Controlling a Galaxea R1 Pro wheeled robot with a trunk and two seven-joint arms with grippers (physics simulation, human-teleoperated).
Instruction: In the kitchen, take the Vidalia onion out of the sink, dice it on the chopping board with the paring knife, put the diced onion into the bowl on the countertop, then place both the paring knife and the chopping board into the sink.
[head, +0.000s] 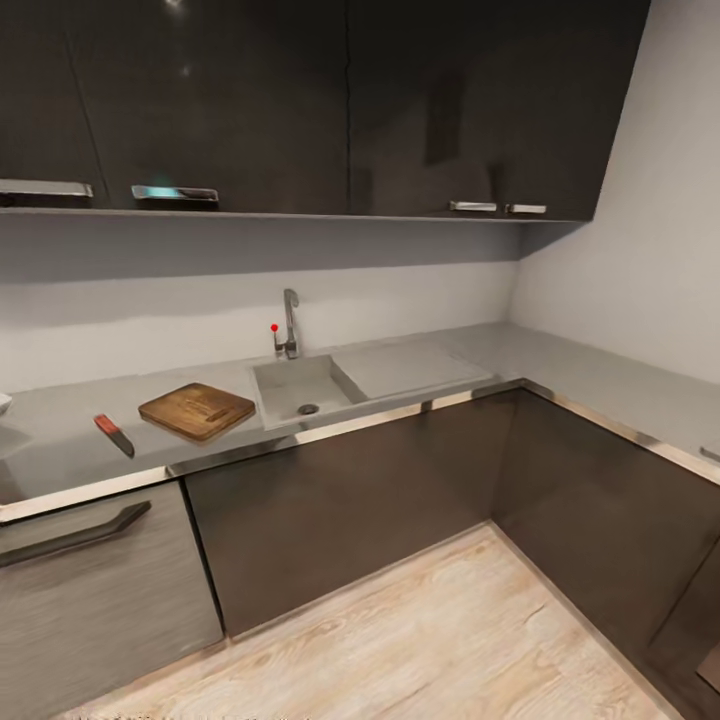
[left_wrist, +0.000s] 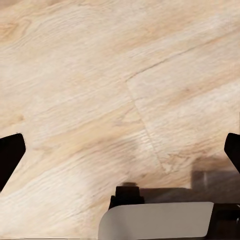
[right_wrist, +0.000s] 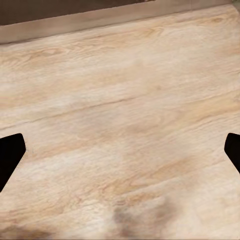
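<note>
1. By my reading the task has hardly begun: the chopping board (head: 196, 410) lies bare on the surface (head: 60, 450), the paring knife (head: 114, 435) rests untouched beside it, and nothing diced can be seen anywhere.
2. The sink (head: 300, 385) sits just beyond the board; its basin appears to hold just the round drain, and I cannot make out the onion in it.
3. A white sliver at the far end of the surface may be the bowl (head: 4, 402); it is cut off by the frame edge, so I cannot be sure.
4. The knife's long axis runs diagonally, red handle toward the back wall, dark blade toward the surface's front edge. The board lies flat, turned cornerwise to that edge.
5. The left hand (left_wrist: 120, 150) is spread wide and holds nothing, its dark fingertips (left_wrist: 10, 152) apart over the wooden floor (left_wrist: 100, 75).
6. The right hand (right_wrist: 120, 150) is likewise wide and empty above floorboards.
7. All the task's things are well away from both hands, up on the surface; everything is left to do.
</note>
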